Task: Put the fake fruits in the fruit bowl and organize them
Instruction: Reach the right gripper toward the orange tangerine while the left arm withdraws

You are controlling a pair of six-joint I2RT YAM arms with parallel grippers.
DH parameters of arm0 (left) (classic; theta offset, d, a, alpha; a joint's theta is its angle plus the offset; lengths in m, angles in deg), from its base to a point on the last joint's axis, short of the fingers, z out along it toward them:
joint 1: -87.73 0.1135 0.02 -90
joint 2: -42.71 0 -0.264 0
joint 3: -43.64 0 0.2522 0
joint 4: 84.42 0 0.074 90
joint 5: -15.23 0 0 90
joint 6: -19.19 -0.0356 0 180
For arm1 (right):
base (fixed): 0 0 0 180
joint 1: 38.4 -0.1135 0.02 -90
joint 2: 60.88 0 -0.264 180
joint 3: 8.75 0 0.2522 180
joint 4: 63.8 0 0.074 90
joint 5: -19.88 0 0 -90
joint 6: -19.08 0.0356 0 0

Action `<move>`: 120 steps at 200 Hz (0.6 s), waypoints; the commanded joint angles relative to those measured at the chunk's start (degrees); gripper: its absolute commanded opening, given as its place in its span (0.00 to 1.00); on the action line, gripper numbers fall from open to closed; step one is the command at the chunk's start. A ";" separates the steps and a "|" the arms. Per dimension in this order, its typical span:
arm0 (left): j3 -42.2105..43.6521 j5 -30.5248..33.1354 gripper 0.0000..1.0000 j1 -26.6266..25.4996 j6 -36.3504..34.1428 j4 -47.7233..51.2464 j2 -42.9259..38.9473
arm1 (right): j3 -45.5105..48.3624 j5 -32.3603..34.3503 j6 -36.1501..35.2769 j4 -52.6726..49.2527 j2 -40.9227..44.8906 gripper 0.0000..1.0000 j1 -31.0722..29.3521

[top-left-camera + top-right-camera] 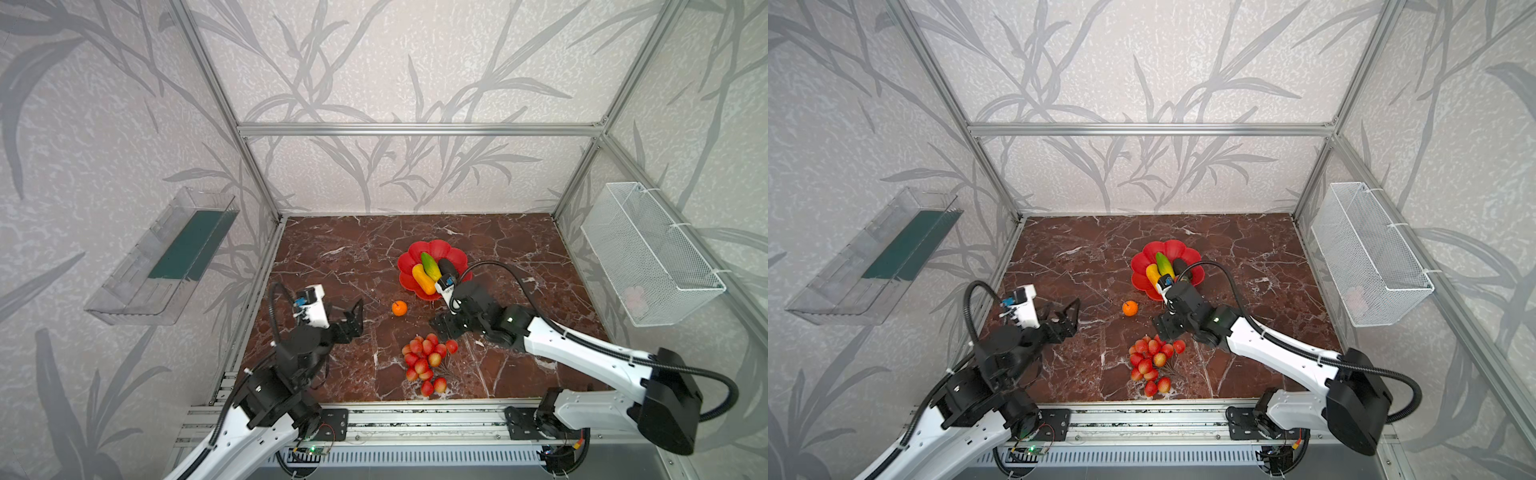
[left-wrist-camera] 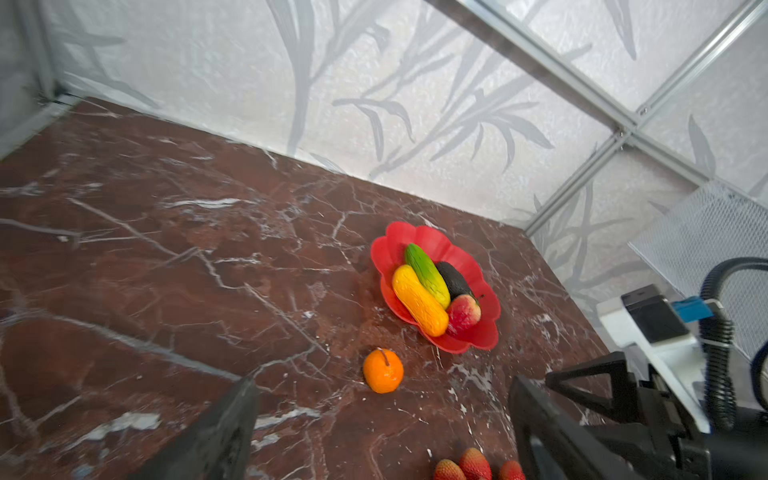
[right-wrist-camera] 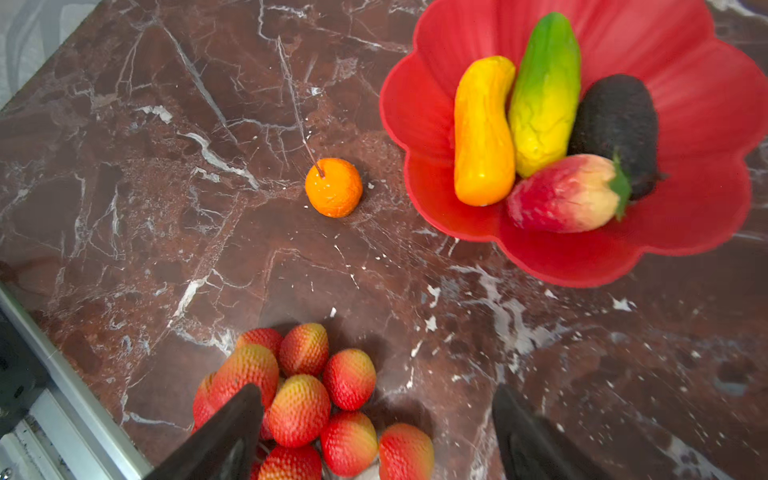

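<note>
1. Your left gripper (image 1: 351,311) has its jaws spread wide with nothing between them. It hangs well apart from the fruit bowl (image 3: 685,124), beyond the tangerine.
2. Your right gripper (image 3: 376,395) is also spread and holds nothing. Its fingers straddle the end of the cherry bunch nearest the bowl and do not pinch it.
3. The bunch of cherries (image 3: 299,407) lies on the marble table (image 3: 166,166), outside the bowl. They are small, pebbled red-pink fruits fading to yellow.
4. The orange tangerine (image 3: 333,188) sits alone on the marble near the bowl's rim without touching it. It is round and glossy, with a thin stem.
5. Inside the bowl, the yellow-orange oblong (image 3: 482,133), the green-yellow oblong (image 3: 544,91) and the dark avocado (image 3: 615,120) lie side by side, touching.
6. The red-yellow apple (image 3: 565,195) rests across their ends, against all three.
7. The bowl itself is a shallow red dish with a scalloped petal rim.
</note>
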 commanded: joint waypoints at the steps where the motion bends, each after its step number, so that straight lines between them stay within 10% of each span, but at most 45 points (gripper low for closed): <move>1: 1.01 5.10 0.94 0.18 4.18 11.21 -8.23 | -3.68 0.26 -0.08 3.48 -5.64 0.86 -1.32; 120: -0.78 2.80 0.94 0.08 4.79 21.24 -14.04 | -21.38 -1.81 -1.31 5.81 -32.47 0.79 -1.91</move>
